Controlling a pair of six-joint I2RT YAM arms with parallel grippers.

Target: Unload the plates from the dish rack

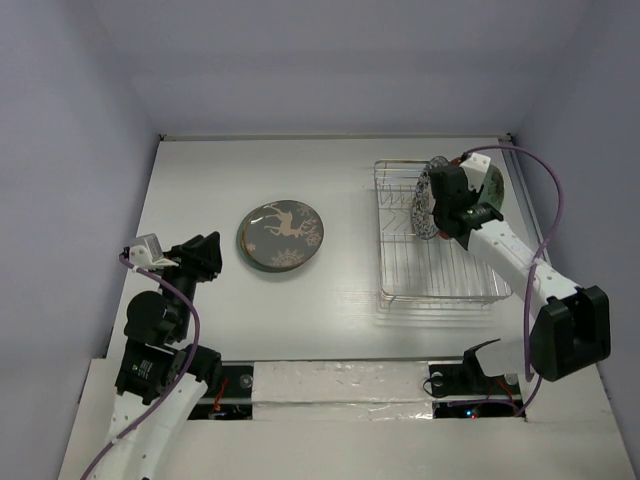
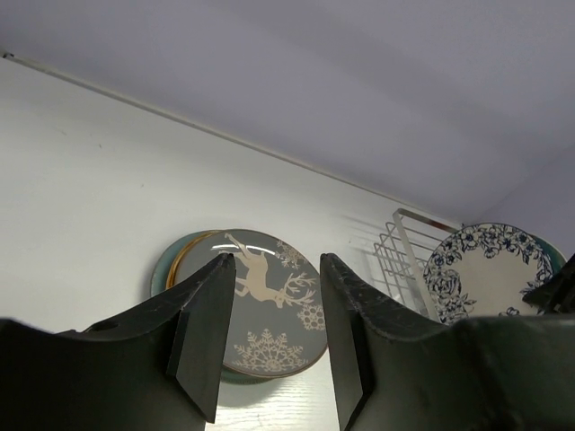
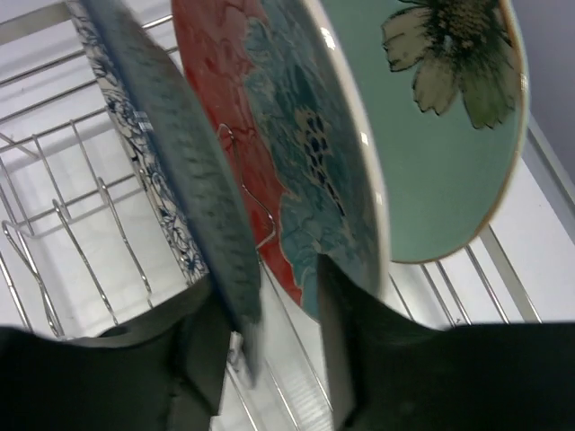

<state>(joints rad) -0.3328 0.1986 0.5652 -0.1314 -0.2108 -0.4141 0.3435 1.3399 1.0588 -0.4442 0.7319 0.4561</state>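
A dark plate with a white deer (image 1: 282,235) tops a small stack lying flat at mid-table. My left gripper (image 1: 212,257) hovers open just left of it, nothing between its fingers; in the left wrist view the deer plate (image 2: 269,328) shows beyond the open gripper (image 2: 277,265). The dish rack (image 1: 440,280) stands on the right. A blue-white floral plate (image 3: 171,162), a red plate (image 3: 269,117) and a mint green plate (image 3: 440,144) stand upright in its far end. My right gripper (image 3: 268,287) is open, straddling the blue-white plate's edge, which is close to the left finger.
Under the deer plate lie other plates, showing a teal rim (image 2: 166,269) and a gold rim (image 2: 182,254). The near rack slots (image 1: 440,255) hold bare prongs. White walls close the table at the back and both sides.
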